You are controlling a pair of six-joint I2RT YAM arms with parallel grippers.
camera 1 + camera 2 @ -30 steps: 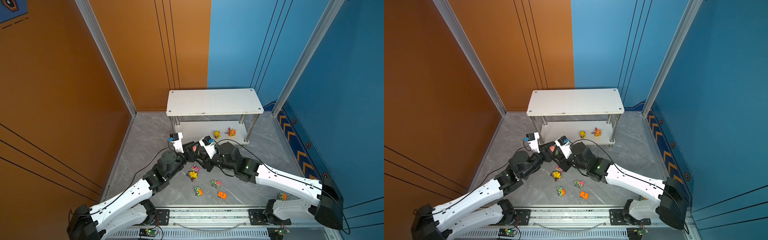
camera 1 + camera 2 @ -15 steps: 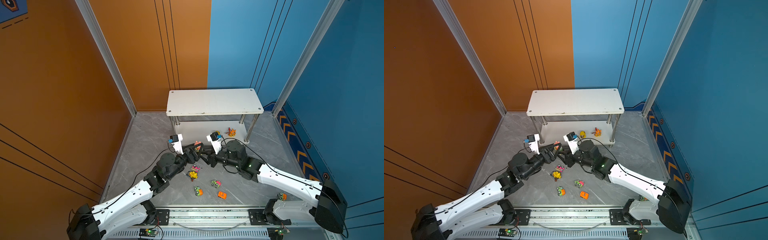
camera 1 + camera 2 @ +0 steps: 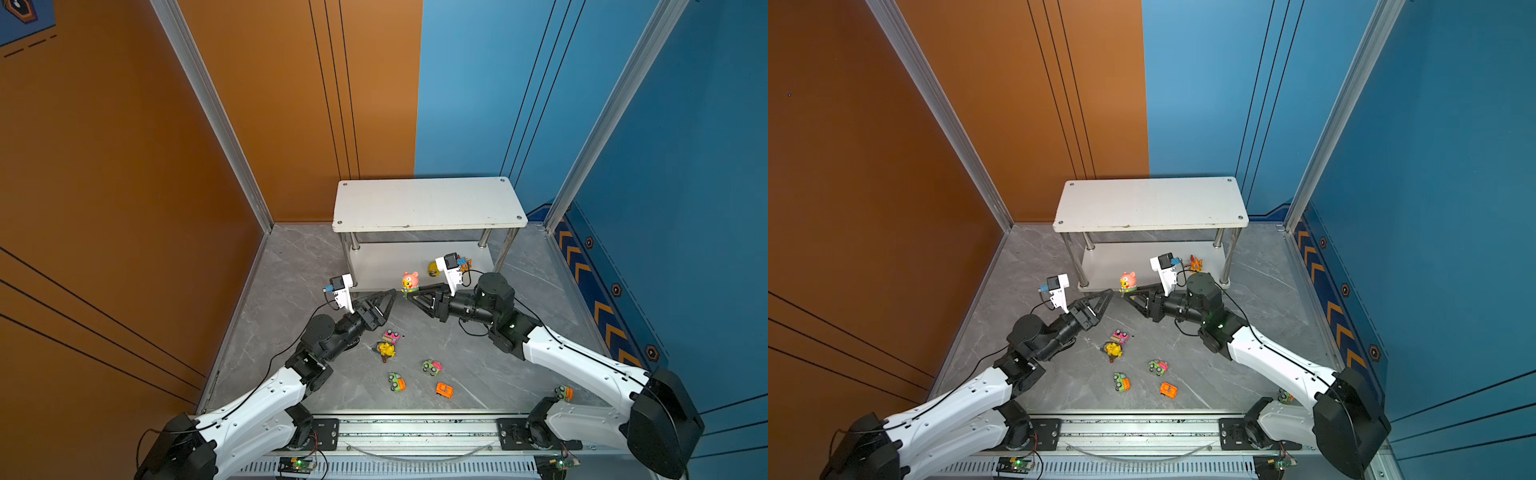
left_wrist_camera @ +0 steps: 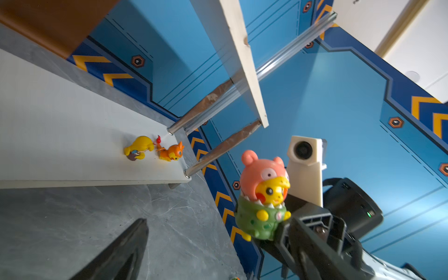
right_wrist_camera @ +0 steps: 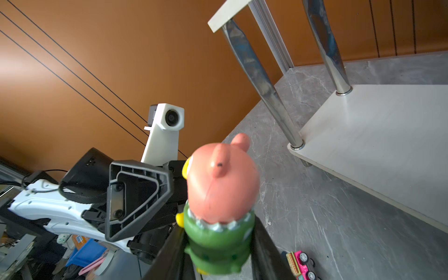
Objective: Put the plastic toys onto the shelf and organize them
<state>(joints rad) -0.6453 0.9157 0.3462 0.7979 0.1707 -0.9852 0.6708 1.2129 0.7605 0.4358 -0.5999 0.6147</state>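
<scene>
A pink-and-green figurine stands upright in my right gripper, which is shut on its green base just in front of the shelf. My left gripper is open and empty, a little to the left of that toy; both fingers show in the left wrist view. On the shelf's lower board stand a yellow figurine and an orange one. On the floor lie a pink car, a yellow figurine, two green cars and an orange car.
Another small car lies beside the right arm's base. Chrome legs stand at the shelf's corners. Orange and blue walls close the grey floor on three sides, and a metal rail runs along the front.
My left gripper has opened. The right gripper has kept the pink-and-green figurine and moved it toward the shelf's front edge.
</scene>
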